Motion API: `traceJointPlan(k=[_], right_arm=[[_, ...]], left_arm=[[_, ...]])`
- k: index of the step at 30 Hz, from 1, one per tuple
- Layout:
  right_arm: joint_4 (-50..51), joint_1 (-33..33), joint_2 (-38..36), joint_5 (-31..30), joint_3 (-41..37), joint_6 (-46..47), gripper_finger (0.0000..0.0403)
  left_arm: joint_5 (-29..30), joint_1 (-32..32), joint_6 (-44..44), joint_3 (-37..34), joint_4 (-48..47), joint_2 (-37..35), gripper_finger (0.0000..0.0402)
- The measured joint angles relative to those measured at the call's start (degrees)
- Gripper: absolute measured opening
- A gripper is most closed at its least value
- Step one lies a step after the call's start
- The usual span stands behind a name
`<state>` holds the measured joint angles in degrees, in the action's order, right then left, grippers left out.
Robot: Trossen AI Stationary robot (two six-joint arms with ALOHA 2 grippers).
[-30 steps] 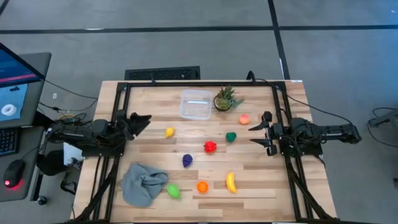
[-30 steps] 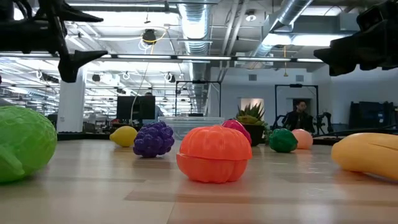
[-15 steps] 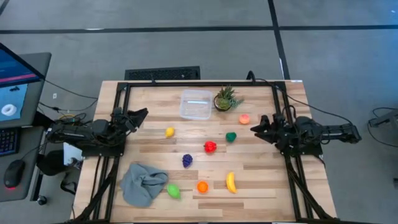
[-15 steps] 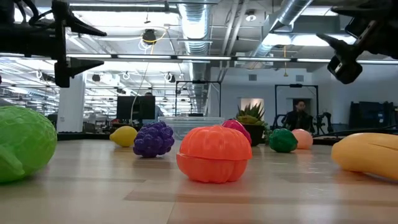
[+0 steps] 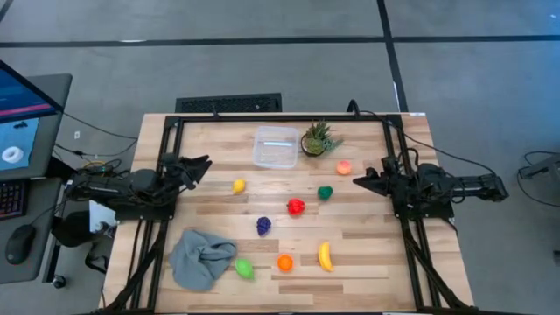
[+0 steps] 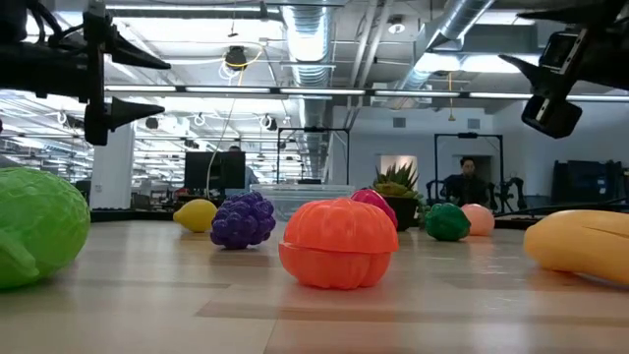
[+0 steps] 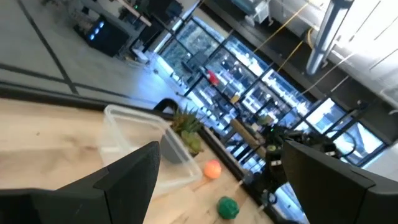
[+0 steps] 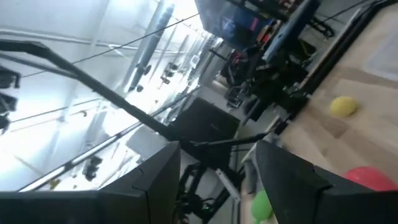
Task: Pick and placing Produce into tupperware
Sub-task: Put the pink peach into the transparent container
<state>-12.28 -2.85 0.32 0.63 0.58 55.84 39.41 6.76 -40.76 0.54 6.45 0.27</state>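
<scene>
The clear tupperware (image 5: pixel 275 146) stands at the table's far middle, next to a potted plant (image 5: pixel 317 140). Toy produce lies loose on the wood: a lemon (image 5: pixel 238 185), a peach (image 5: pixel 343 167), a green piece (image 5: pixel 325 192), a red piece (image 5: pixel 296 206), purple grapes (image 5: pixel 263 225), a banana (image 5: pixel 325 255), an orange piece (image 5: pixel 284 262) and a lime-green piece (image 5: pixel 244 269). My left gripper (image 5: pixel 204 163) hovers open at the left edge, pointing level toward the lemon's side. My right gripper (image 5: pixel 357 179) hovers open at the right edge, near the peach. Neither holds anything.
A crumpled grey cloth (image 5: pixel 201 258) lies at the near left, beside the lime-green piece. Black frame rails (image 5: pixel 166 149) run along the table's sides. Bare wood lies between the tupperware and the red piece. A person (image 6: pixel 467 182) sits far off in the room.
My right gripper has rolled about its own axis, so its fingers, once side by side from above, now stand nearly one over the other, and it has tipped slightly up. My left gripper has turned a little at the wrist. Nothing on the table has moved.
</scene>
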Motion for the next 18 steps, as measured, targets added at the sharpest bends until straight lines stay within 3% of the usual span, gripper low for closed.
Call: traceJointPlan(k=[8, 11, 18], right_arm=[[1.9, 0.0, 0.0, -5.2, 0.0, -5.3, 0.0234], [1.8, 0.1, 0.0, -5.8, 0.0, -4.1, 0.0234], [-0.4, 1.1, 0.3, -7.3, 0.0, 1.1, 0.0234]], left_arm=[[-4.3, 0.0, -0.1, 0.0, -1.3, 0.0, 0.0323], [-5.0, 0.0, 0.9, 0.0, -1.3, 0.0, 0.0323], [-8.6, 0.0, -6.5, 0.0, -1.4, 0.0, 0.0323]])
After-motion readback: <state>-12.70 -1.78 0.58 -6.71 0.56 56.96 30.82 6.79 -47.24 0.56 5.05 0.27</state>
